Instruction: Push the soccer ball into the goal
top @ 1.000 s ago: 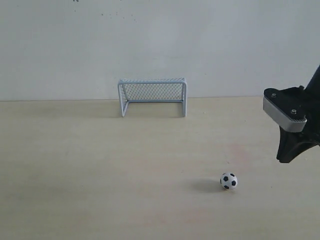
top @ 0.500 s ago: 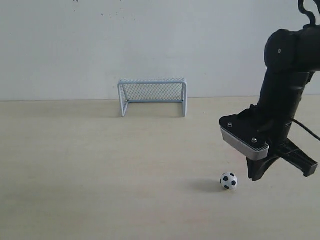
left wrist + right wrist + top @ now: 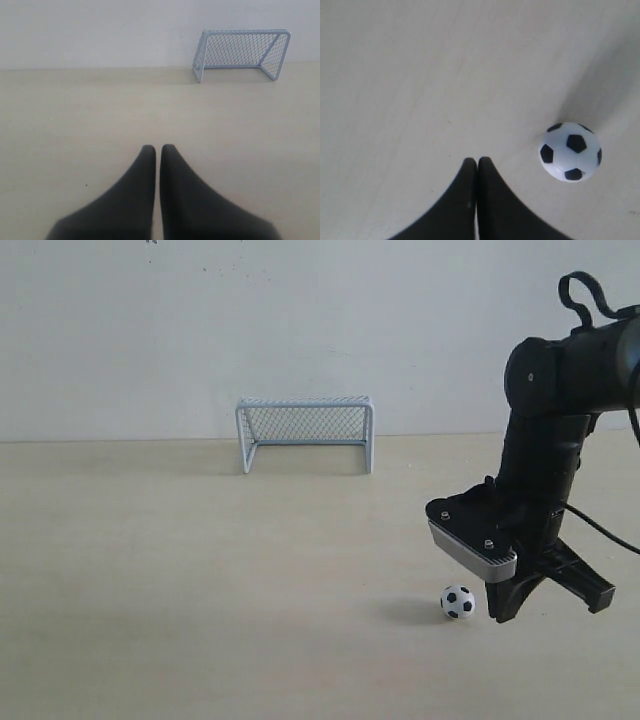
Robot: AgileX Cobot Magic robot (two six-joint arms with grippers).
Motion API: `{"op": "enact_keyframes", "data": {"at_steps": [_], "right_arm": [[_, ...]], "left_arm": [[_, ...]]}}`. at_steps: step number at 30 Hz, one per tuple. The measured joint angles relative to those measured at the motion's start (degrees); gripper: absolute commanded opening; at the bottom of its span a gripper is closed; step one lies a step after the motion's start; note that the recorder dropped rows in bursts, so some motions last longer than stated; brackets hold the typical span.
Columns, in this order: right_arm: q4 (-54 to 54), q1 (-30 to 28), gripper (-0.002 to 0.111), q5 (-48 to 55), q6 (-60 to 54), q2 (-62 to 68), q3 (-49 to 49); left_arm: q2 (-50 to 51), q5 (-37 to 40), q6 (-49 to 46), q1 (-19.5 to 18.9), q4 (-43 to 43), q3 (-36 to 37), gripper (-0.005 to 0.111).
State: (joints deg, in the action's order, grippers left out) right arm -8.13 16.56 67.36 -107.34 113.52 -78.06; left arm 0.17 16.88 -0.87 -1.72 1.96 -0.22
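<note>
The soccer ball (image 3: pixel 458 602), white with black patches, rests on the pale tabletop at the front right. My right gripper (image 3: pixel 500 614) hangs just to its right, low over the table, a small gap away from the ball. In the right wrist view the same gripper (image 3: pixel 477 160) is shut on nothing, with the ball (image 3: pixel 570 151) off to one side of its tips. The goal (image 3: pixel 305 423) stands at the back against the wall, its mouth facing forward. My left gripper (image 3: pixel 156 148) is shut and empty, out of the exterior view, with the goal (image 3: pixel 242 32) far ahead of it.
A white wall (image 3: pixel 150 340) runs behind the goal. The pale wooden tabletop (image 3: pixel 200 570) stretches between ball and goal. The right arm's grey wrist camera housing (image 3: pixel 470 543) hangs above and right of the ball.
My right arm has swung in from the right edge and come down, ending low beside the ball. The ball and goal have not moved.
</note>
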Motion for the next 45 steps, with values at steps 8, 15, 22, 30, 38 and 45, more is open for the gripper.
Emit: {"op": "enact_keyframes", "data": {"at_steps": [8, 15, 22, 30, 38, 45], "right_arm": [[0.0, 0.0, 0.0, -2.59, 0.0, 2.99, 0.0], [0.0, 0.0, 0.0, -4.14, 0.0, 4.87, 0.0], [0.0, 0.0, 0.0, -4.25, 0.0, 5.09, 0.0], [-11.11, 0.15, 0.0, -29.17, 8.38, 5.2, 0.32], [-9.14, 0.04, 0.0, -24.59, 13.33, 2.68, -0.7], [-2.84, 0.04, 0.0, -11.27, 21.94, -0.97, -0.7]], "left_arm": [[0.0, 0.0, 0.0, 0.0, 0.0, 0.0, 0.004], [0.0, 0.0, 0.0, 0.0, 0.0, 0.0, 0.004], [0.0, 0.0, 0.0, 0.0, 0.0, 0.0, 0.004], [0.0, 0.0, 0.0, 0.0, 0.0, 0.0, 0.004], [0.0, 0.0, 0.0, 0.0, 0.0, 0.0, 0.004], [0.0, 0.0, 0.0, 0.0, 0.0, 0.0, 0.004]]}}
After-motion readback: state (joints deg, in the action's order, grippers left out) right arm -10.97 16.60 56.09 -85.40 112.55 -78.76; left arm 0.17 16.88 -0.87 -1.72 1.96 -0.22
